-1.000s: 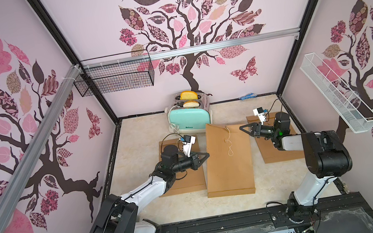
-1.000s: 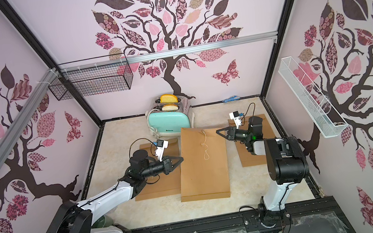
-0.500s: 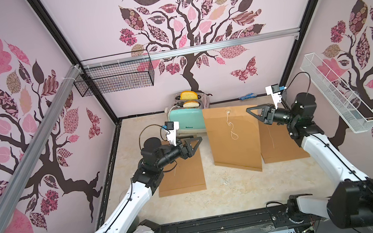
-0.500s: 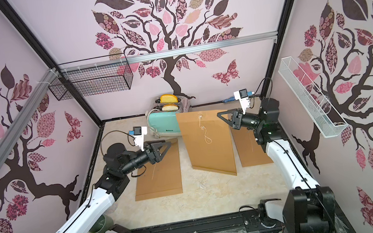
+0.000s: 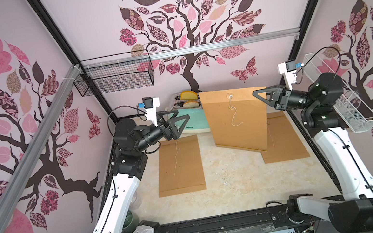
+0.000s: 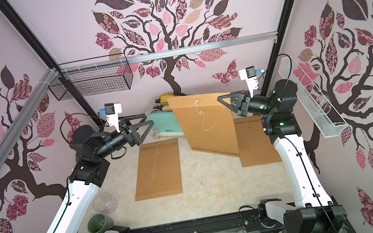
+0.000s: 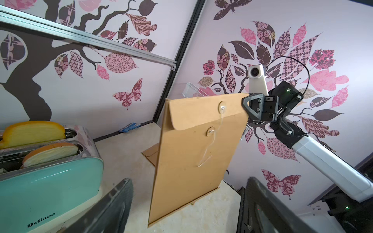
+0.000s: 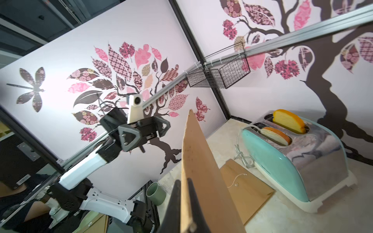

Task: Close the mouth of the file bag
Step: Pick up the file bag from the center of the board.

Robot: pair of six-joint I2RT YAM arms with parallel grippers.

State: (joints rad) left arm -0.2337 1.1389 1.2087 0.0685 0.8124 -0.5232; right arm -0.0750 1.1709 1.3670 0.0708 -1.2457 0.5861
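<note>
I found the right gripper (image 5: 260, 99) clamped on the file bag (image 5: 237, 124), upper corner, mid-frame; left gripper (image 5: 180, 118) stood apart, empty. I judged it light, bendy; take the string (image 5: 230, 102).

Both top views looked steeply down from high over the front edge toward the back wall (image 5: 226, 9), far enough off to hold the whole tabletop (image 5: 230, 191). Left wrist camera rode just behind the left gripper (image 7: 188, 179), facing across at the file bag (image 7: 191, 157) and the right gripper (image 7: 246, 102). Right wrist camera sat very near the bag's edge and faced back at the left gripper. Both wrist views shared the bag and the toaster (image 8: 292, 171).
</note>
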